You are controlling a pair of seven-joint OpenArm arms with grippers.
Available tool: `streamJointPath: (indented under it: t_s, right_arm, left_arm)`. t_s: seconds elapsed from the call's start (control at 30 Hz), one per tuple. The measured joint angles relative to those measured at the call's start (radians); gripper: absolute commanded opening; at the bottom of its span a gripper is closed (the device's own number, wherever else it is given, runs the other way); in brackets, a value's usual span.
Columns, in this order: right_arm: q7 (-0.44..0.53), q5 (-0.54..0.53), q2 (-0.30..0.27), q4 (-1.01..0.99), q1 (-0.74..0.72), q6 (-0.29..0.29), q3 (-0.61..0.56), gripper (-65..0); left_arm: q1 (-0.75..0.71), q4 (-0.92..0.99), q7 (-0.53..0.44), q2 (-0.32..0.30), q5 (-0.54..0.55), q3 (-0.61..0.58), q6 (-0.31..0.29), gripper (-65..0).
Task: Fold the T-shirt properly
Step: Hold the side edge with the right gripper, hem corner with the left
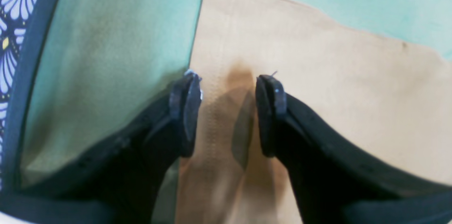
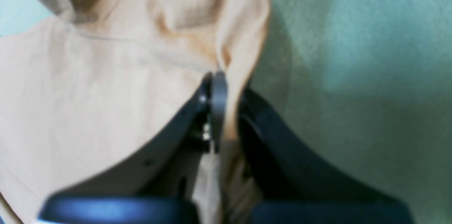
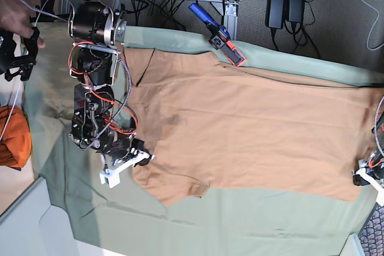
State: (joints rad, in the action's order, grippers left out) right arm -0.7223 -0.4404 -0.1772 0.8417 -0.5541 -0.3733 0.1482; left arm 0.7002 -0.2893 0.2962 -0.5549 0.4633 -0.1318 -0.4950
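Sage-green table cloth (image 3: 198, 223) covers the whole work surface, one big sheet. On it lies one T-shirt (image 3: 252, 130), tan, spread out flat across the middle of the cloth from the base view's left side to its right edge, with a short sleeve poking out at the lower left.

Two arms are working it. Over on the base view's left, the right gripper (image 2: 216, 86) has its jaws pressed together on a bunched ridge of the T-shirt's fabric, the cloth rising in folds just past the tips. At the base view's far right edge, the left gripper (image 1: 229, 89) sits over the shirt's stitched hem near its straight edge, jaws standing apart with tan fabric showing between them; neither pad is pinching anything.

Smaller things now: one deep-orange cloth bundle (image 3: 13, 139) sits off the table cloth at the far left. One blue clip with a red-edged tip (image 3: 219, 37) lies at the shirt's upper edge.
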Motion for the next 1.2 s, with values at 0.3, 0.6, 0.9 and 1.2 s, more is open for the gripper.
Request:
streamJointPath:
  t_s: [0.3, 0.6, 0.9, 1.2]
  right_arm:
    - [0.0, -0.005, 0.0, 0.0, 0.0, 0.0, 0.0, -65.0]
    - [0.0, -0.007, 0.0, 0.0, 0.0, 0.0, 0.0, -65.0]
    - [0.0, -0.007, 0.0, 0.0, 0.0, 0.0, 0.0, -65.0]
    - [-0.001, -0.008, 0.0, 0.0, 0.0, 0.0, 0.0, -65.0]
  left_arm:
    - [-0.002, -0.026, 0.07, 0.001, 0.035, 0.0, -0.085, -35.0]
    - [-0.004, -0.03, 0.123, 0.004, 0.145, 0.0, -0.173, -35.0]
    - [-0.004, -0.03, 0.175, 0.003, 0.227, 0.0, -0.173, -35.0]
    - [0.01, -0.13, 0.135, -0.052, 0.205, 0.0, -0.175, -35.0]
